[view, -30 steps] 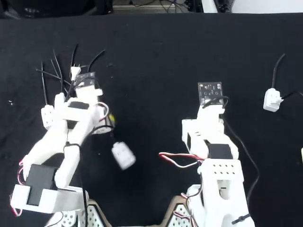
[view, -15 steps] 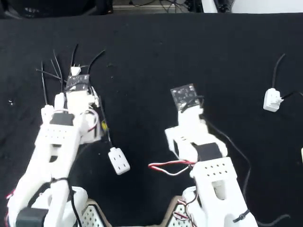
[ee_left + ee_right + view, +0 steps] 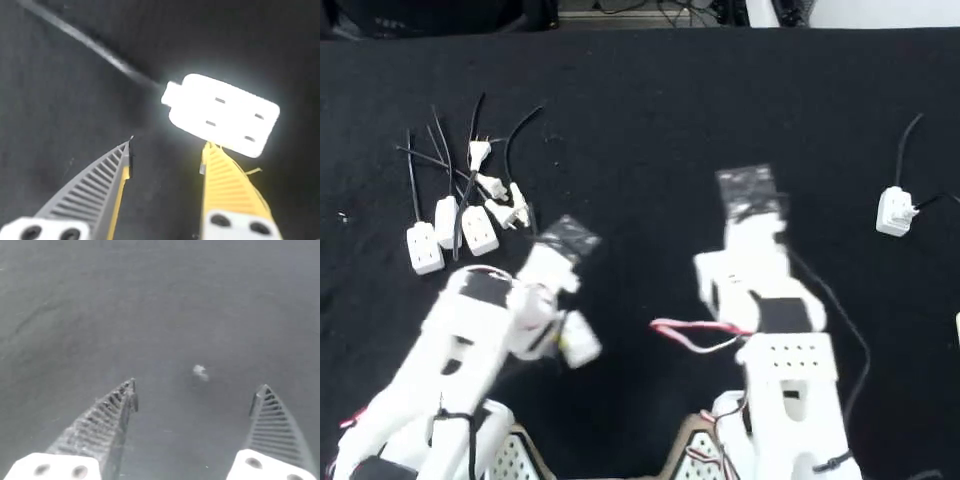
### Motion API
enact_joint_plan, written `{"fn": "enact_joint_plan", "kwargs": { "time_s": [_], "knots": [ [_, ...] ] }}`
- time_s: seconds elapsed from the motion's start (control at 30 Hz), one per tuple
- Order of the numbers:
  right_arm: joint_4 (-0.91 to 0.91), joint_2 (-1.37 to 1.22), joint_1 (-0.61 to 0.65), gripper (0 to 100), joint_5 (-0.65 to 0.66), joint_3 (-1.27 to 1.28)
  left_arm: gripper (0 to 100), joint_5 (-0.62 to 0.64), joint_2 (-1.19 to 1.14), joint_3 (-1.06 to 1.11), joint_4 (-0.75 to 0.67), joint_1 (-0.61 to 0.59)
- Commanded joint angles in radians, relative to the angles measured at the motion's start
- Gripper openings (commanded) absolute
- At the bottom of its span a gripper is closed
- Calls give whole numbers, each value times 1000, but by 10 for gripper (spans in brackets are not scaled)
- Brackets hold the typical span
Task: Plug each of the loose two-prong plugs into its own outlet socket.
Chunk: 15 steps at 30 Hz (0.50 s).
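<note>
My left gripper [image 3: 167, 144], jaws apart, sits just short of the socket block [image 3: 222, 115]. It's probably light, stiff plastic, so I'd pinch its long sides. The right gripper [image 3: 197, 385] gapes empty.

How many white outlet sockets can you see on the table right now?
5 outlet sockets: three in the far-left cluster, one by the left gripper, one near the table's right edge. Others may be hidden.
</note>
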State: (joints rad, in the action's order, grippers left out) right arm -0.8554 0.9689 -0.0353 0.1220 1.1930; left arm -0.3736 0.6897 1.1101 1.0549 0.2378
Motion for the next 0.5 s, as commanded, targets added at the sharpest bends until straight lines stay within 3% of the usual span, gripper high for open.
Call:
{"fn": "enact_joint_plan", "kwargs": {
  "time_s": [0.0,0.2,0.47],
  "knots": [
    [-2,31,-58,346,2,-64,233,252,17,31,-244,200],
    [-2,31,-61,346,2,-64,234,414,15,163,-577,295],
    [21,31,-63,346,2,-56,236,543,18,41,-591,292]
  ]
}}
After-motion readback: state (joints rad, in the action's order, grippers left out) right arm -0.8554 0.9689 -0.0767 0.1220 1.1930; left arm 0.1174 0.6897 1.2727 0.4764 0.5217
